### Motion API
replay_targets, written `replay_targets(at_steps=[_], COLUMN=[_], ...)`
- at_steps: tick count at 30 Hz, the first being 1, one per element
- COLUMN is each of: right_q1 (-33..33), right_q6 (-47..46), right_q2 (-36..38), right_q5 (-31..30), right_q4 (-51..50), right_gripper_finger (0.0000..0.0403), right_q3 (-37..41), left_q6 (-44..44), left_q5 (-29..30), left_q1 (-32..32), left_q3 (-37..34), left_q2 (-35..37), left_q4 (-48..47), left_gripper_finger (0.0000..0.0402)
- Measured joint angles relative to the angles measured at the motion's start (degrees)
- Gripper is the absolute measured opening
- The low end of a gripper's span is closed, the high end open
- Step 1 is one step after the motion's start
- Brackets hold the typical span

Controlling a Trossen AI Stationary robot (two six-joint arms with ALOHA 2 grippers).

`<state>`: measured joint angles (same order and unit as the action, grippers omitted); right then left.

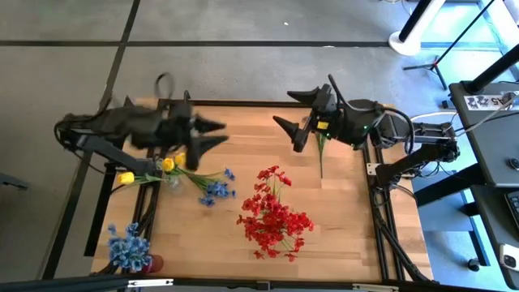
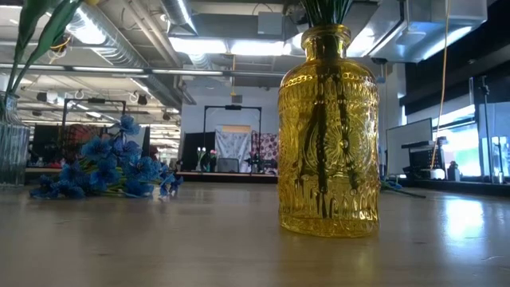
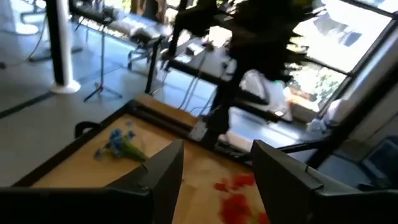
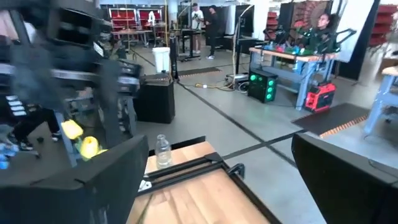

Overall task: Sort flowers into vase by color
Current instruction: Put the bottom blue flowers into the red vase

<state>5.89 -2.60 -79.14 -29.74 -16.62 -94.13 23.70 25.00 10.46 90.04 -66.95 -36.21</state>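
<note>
Bench point(image 1: 340, 235): pale wood top in a dark frame, seen whole from above.

Red flowers point(image 1: 274, 215): large cluster standing in the yellow glass vase near the bench's middle, toward the right.

Blue flowers, loose sprig point(image 1: 216, 191): lying on the bench left of the red cluster, stems running left toward the yellow blooms.

Yellow flowers point(image 1: 168, 164): blooms at the left side of the bench, just below the left gripper; a second yellow bloom point(image 1: 126, 178) sits farther left.

Blue flowers, bunch point(image 1: 128, 249): at the near left corner, standing in a vessel whose base alone shows.

Yellow glass vase point(image 2: 328, 135): embossed, upright on the bench in the low view, dark green stems inside.

Single green stem point(image 1: 321, 156): lying on the bench just below the right gripper.

Left gripper point(image 1: 212, 134): over the far left part of the bench, fingers spread and released, nothing between them.

Right gripper point(image 1: 290, 116): over the far right part of the bench, fingers spread wide, grasping nothing.
</note>
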Motion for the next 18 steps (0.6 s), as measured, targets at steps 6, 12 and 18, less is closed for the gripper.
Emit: replay_targets(at_steps=[6, 12, 18], right_q1=[1.73, 4.49, 6.51], right_q6=[1.63, 0.37, -3.30], right_q2=[2.14, 4.57, 4.90], right_q5=[0.80, -0.95, -2.54], right_q4=[-5.04, -11.46, -16.79], right_gripper_finger=[0.0392, 0.0392, 0.0392], right_q3=[0.00, 0.00, 0.00], left_q6=[-1.76, -7.30, -13.04], left_q5=[-21.59, -32.92, -32.52], left_q1=[-19.02, -30.00, -33.73], left_q3=[0.02, 0.09, 0.07], left_q2=[-5.65, -9.61, -15.22], left_q4=[-2.36, -9.62, -23.49], left_gripper_finger=[0.0184, 0.0192, 0.0230])
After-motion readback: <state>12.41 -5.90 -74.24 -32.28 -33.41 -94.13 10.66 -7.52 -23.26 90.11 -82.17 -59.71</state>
